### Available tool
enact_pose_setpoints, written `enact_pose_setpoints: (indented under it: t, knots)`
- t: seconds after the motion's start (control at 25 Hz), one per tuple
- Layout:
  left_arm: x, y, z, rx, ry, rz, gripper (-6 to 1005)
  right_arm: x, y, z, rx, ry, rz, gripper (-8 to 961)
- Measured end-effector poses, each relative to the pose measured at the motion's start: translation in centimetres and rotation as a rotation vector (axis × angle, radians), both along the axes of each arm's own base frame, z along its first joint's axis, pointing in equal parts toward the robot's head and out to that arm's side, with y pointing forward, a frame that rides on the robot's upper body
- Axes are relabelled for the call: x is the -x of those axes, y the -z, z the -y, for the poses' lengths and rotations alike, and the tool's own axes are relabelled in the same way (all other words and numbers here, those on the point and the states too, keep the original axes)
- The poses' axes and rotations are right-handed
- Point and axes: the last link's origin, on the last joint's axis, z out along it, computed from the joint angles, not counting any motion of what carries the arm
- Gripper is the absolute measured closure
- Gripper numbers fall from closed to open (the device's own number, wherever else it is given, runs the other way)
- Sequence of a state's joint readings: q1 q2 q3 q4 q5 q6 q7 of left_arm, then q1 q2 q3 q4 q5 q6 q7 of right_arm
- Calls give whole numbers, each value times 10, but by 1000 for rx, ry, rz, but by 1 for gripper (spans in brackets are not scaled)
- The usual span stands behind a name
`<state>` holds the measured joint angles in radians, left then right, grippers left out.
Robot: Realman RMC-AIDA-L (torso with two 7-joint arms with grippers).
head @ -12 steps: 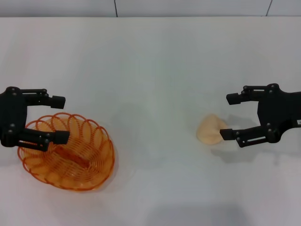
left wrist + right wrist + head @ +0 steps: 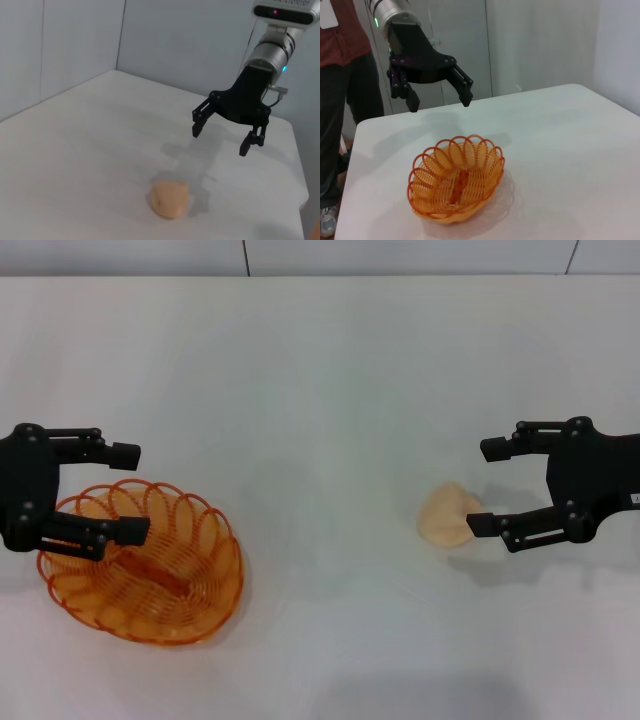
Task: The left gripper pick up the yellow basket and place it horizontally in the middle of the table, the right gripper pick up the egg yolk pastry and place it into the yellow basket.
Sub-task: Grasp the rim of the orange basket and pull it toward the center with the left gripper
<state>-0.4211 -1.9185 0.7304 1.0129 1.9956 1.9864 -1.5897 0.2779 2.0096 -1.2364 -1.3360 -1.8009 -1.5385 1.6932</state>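
Orange basket and cream pastry both waiting, almost nothing shifting since a half-second ago

Left gripper (image 2: 128, 491) is hovering wide open above the yellow basket (image 2: 145, 560) at eight o'clock on the table (image 2: 320, 380); right gripper (image 2: 487, 487) is hanging spread beside the egg yolk pastry (image 2: 450, 516) at three o'clock, neither grasping yet

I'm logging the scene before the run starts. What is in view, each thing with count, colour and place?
yellow basket: one, translucent orange, empty, on the table at the robot's left.
egg yolk pastry: one, pale peach, on the table at the robot's right, outside the basket.
table: one, white, fills the head view.
person: one, dark red top and dark trousers, standing past the table's edge in the right wrist view.
left end effector: one, black, open, above the basket's rim.
right end effector: one, black, open, above the table beside the pastry.
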Motion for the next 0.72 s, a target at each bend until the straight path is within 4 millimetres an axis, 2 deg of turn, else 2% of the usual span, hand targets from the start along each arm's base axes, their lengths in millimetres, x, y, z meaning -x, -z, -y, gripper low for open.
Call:
enact_pose_setpoints:
  t: [0.16, 0.32, 0.72]
  knots:
    - [1, -2, 0, -1, -13, -5, 108, 0, 0, 0, 0, -1, 0, 87]
    - [3, -12, -4, -7, -66, -37, 107, 1, 0, -2, -5, -3, 0, 88]
    - [16, -35, -17, -13, -298, -254, 112, 1, 1, -3, -9, 5, -5, 89]
